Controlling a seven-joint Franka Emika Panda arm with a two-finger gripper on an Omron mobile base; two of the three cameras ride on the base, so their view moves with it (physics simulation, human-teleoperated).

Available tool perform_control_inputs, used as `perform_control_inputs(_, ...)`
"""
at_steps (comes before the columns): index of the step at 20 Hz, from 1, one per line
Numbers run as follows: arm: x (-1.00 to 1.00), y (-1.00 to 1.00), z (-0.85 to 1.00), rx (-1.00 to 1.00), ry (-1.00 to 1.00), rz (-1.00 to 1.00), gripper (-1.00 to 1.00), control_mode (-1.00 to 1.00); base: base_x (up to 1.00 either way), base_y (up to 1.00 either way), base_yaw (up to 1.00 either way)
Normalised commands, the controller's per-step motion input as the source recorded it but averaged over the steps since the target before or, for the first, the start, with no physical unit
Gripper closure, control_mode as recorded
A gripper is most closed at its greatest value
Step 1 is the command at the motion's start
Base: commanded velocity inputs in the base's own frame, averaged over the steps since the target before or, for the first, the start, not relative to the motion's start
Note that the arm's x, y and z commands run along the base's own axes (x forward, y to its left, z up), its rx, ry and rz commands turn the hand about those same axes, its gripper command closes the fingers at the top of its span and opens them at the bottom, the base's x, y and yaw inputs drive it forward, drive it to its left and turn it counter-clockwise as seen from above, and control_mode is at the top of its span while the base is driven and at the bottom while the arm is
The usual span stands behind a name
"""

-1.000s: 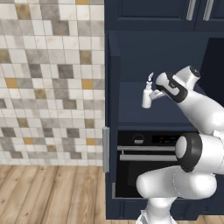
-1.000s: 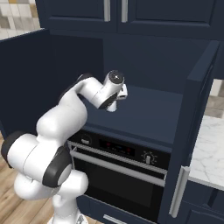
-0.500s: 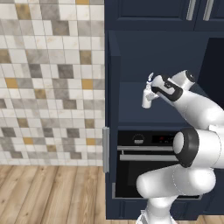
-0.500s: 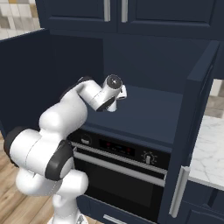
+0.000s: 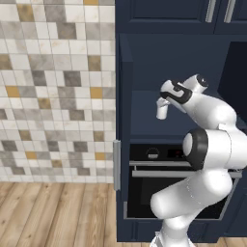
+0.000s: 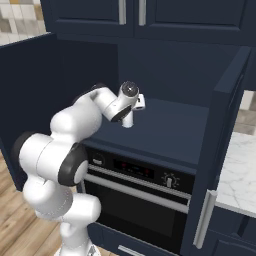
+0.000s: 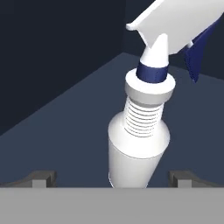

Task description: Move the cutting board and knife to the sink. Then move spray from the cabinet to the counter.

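Note:
The spray (image 7: 139,141) is a white bottle with a ribbed neck, a blue collar and a white trigger head, standing upright on the shelf niche of the dark navy cabinet (image 5: 144,62). My gripper (image 7: 113,178) is open, one fingertip (image 7: 43,177) to each side of the bottle's lower body, with gaps on both sides. From the left base view the spray (image 5: 161,110) stands just below my hand. From the right base view the spray (image 6: 128,119) pokes out below the hand. A strip of the white marble counter (image 6: 234,172) lies at the right edge. Cutting board, knife and sink are out of view.
The built-in oven (image 6: 140,192) sits under the niche. The cabinet's open door (image 6: 222,145) with its silver handle (image 6: 204,220) stands to the right of the niche, and another door edge (image 5: 120,96) stands at its left. Wall cupboards (image 6: 150,17) hang above.
My hand has pushed further into the niche toward the spray, which has not moved. The jaws have stayed wide.

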Motion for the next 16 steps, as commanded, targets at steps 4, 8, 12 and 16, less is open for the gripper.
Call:
perform_control_inputs(4, 0.32, 0.0, -0.01, 0.0, 0.0, -0.02, -1.0, -1.0, 0.0, 0.0, 0.0)
perform_control_inputs(8, 0.27, 0.0, -0.07, 0.0, 0.0, -0.03, -1.0, -1.0, 0.0, 0.0, 0.0)
perform_control_inputs(12, 0.18, 0.0, -0.09, -0.01, 0.0, -0.03, -1.0, -1.0, 0.0, 0.0, 0.0)
perform_control_inputs(16, 0.13, 0.0, -0.11, 0.0, 0.0, -0.03, -1.0, -1.0, 0.0, 0.0, 0.0)
